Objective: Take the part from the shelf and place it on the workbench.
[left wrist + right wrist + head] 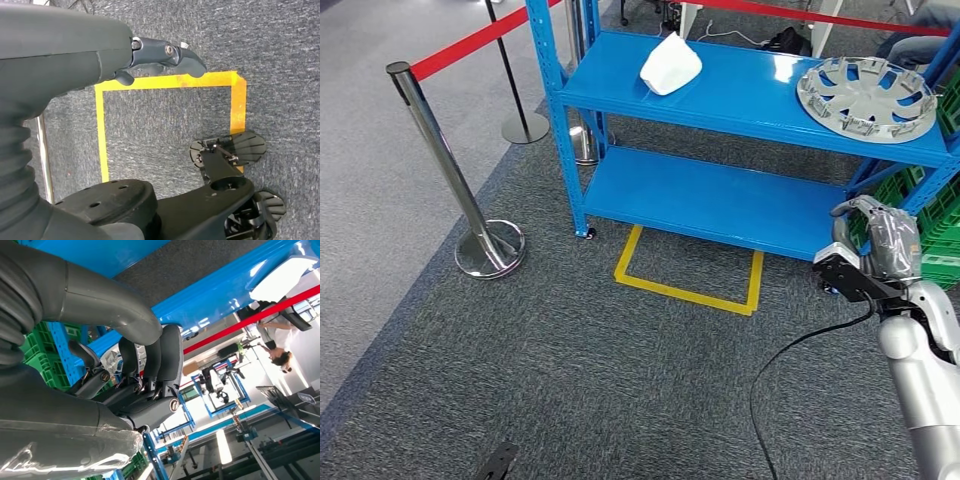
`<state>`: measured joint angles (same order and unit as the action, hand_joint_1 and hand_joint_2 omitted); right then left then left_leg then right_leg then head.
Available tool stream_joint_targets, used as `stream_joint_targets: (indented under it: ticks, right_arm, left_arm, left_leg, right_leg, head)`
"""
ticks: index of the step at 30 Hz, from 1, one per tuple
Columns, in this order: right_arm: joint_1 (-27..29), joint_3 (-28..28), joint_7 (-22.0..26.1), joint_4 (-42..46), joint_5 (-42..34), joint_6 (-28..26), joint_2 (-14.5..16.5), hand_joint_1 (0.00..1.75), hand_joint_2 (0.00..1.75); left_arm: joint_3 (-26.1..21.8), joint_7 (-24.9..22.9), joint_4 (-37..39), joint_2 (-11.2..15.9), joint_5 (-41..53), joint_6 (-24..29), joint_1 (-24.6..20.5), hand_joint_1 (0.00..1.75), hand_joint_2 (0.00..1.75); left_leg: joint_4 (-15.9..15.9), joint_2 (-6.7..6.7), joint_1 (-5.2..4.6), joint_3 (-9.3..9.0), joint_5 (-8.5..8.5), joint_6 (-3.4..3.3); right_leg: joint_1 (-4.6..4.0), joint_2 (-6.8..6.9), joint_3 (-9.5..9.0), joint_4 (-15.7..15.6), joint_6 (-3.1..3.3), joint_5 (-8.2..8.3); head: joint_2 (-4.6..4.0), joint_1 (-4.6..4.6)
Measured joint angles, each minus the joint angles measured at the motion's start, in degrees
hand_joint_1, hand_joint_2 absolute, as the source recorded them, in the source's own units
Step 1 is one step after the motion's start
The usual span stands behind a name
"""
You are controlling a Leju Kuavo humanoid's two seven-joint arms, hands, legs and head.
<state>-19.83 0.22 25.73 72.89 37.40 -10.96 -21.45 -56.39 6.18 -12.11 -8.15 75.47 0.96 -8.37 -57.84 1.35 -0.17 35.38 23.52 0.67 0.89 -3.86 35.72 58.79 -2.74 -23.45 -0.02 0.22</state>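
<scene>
Grey carpet point(569, 370) spreads under me, paler grey off to my left. Ahead stands the blue shelf point(727, 195), two tiers on blue uprights, its near left foot just beside a yellow tape square point(687, 278) marked on the carpet. On the top tier, toward the right end, lies the part point(867, 97), a silver wheel cover, flat, with the ribbed inner side up. A white piece point(671, 64) sits on the same tier, well apart from the part, toward the left end. Green crates point(935, 225) are stacked just past the shelf's right end. A chrome post point(452, 175) stands on its round base to my left, carrying a red belt point(475, 42) that runs off toward the shelf's back corner; a darker post point(512, 85) stands further back. A black cable point(788, 370) curls across the carpet in front of my right arm.

My right hand point(875, 245) is raised near the right end of the lower tier, below the part and not touching it. In my right wrist view the fingers point(162, 360) are curled inward beside the thumb, and nothing is in them. My left hand point(166, 55) hangs low over the carpet, well short of the tape square; I see one dark finger reaching forward with nothing on it, but the rest is hidden by the cover, so I cannot tell how far that hand is open.
</scene>
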Motion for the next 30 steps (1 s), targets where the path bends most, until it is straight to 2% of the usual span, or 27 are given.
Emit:
stream_joint_targets:
  ticks: [12,15,18,19,20,21,22,24,25,26,27,28,30]
  right_arm:
    - [0.11,-0.02,-0.36,0.0,-0.67,0.4,0.05,1.75,1.75]
    - [0.11,-0.02,-0.36,0.0,-0.85,0.47,0.08,1.75,1.75]
    - [0.11,-0.09,-0.36,0.0,-0.95,0.56,0.06,1.75,1.75]
    - [0.14,-0.16,-0.35,0.0,-0.98,0.57,0.03,1.75,1.75]
    - [0.12,-0.26,-0.35,0.0,-1.01,0.59,0.0,1.75,1.75]
    - [0.07,-0.35,-0.35,0.0,-1.03,0.6,-0.03,1.75,1.75]
    - [0.06,-0.43,-0.36,-0.01,-1.05,0.62,-0.05,1.75,1.75]
    - [0.19,-0.49,-0.37,-0.07,-1.05,0.66,-0.05,1.75,1.75]
    - [0.34,-0.5,-0.38,-0.12,-1.05,0.68,-0.05,1.75,1.75]
    - [0.44,-0.52,-0.38,-0.17,-1.05,0.7,-0.05,1.75,1.75]
    - [0.46,-0.56,-0.38,-0.21,-1.05,0.7,-0.06,1.75,1.75]
    - [0.41,-0.62,-0.38,-0.24,-1.05,0.7,-0.07,1.75,1.75]
    - [0.24,-0.73,-0.4,-0.27,-1.05,0.7,-0.03,1.75,1.75]
  left_arm:
    - [0.0,0.01,0.0,-0.02,-0.01,-0.08,0.03,0.0,1.75]
    - [0.0,0.01,0.0,0.0,-0.01,-0.08,0.03,0.0,1.75]
    - [0.0,0.0,0.0,-0.01,-0.02,-0.05,0.0,0.0,1.75]
    - [0.0,0.0,0.0,-0.01,-0.02,-0.03,-0.01,0.0,1.75]
    - [0.0,0.01,0.0,-0.02,-0.02,-0.02,-0.01,0.0,1.75]
    - [0.0,0.01,0.0,-0.02,-0.02,-0.02,0.0,0.0,1.75]
    - [0.0,0.01,0.0,-0.02,-0.02,-0.02,0.01,0.0,1.75]
    - [0.0,0.01,0.0,-0.02,-0.02,-0.02,0.07,0.0,1.75]
    - [0.0,0.01,0.0,-0.03,-0.02,-0.02,0.09,0.0,1.75]
    - [0.0,0.01,0.0,-0.04,-0.02,-0.02,0.1,0.0,1.75]
    - [0.0,0.01,0.0,-0.08,-0.02,-0.02,0.1,0.0,1.75]
    - [0.0,0.01,0.0,-0.11,-0.02,-0.02,0.1,0.0,1.75]
    - [0.0,0.01,0.0,-0.1,-0.01,-0.02,0.06,0.0,1.75]
  left_leg:
    - [-0.04,0.02,-0.16,0.08,-0.05,-0.28]
    - [-0.13,0.03,-0.43,0.13,0.0,-0.67]
    - [0.03,-0.19,-0.62,0.05,-0.16,-1.25]
    - [0.4,-0.49,-0.53,-0.12,-0.37,-1.52]
    - [0.83,-0.87,-0.4,-0.3,-0.58,-1.8]
    - [1.23,-1.35,-0.27,-0.47,-0.76,-2.03]
    - [1.43,-1.86,-0.23,-0.58,-0.8,-2.18]
    - [1.45,-2.91,-0.26,-0.6,-0.7,-2.27]
    - [1.44,-3.48,-0.27,-0.62,-0.62,-2.24]
    - [1.4,-4.04,-0.26,-0.67,-0.53,-2.13]
    - [1.33,-4.6,-0.23,-0.76,-0.4,-1.94]
    - [1.15,-5.14,-0.22,-0.89,-0.19,-1.66]
    - [0.73,-6.09,-0.5,-1.13,0.3,-0.97]
  right_leg:
    - [0.22,-0.02,0.06,-0.04,-0.34,0.16]
    - [0.5,-0.03,0.07,-0.07,-0.67,0.16]
    - [0.77,-0.43,0.06,-0.48,-1.3,0.35]
    - [0.75,-0.15,0.23,-0.42,-1.47,0.29]
    - [0.65,0.52,0.67,0.34,-1.57,-0.26]
    - [0.53,1.43,1.66,2.3,-1.63,-1.47]
    - [0.45,2.45,3.22,5.59,-1.62,-3.26]
    - [0.41,3.25,6.83,13.31,-1.7,-6.71]
    - [0.41,3.37,7.8,15.43,-1.73,-7.21]
    - [0.41,3.51,7.66,15.27,-1.75,-6.58]
    - [0.41,3.89,6.37,12.82,-1.75,-5.05]
    - [0.39,5.07,4.1,8.63,-1.78,-3.15]
    - [0.2,7.51,0.43,2.05,-1.42,-0.83]
  head:
    - [0.0,-0.03]
    - [0.0,-0.04]
    - [0.0,-0.05]
    - [0.0,-0.02]
    - [0.0,0.08]
    - [0.0,0.2]
    - [0.0,0.29]
    - [0.0,0.37]
    - [0.0,0.37]
    - [0.0,0.38]
    - [0.0,0.37]
    - [0.0,0.38]
    - [0.0,0.32]
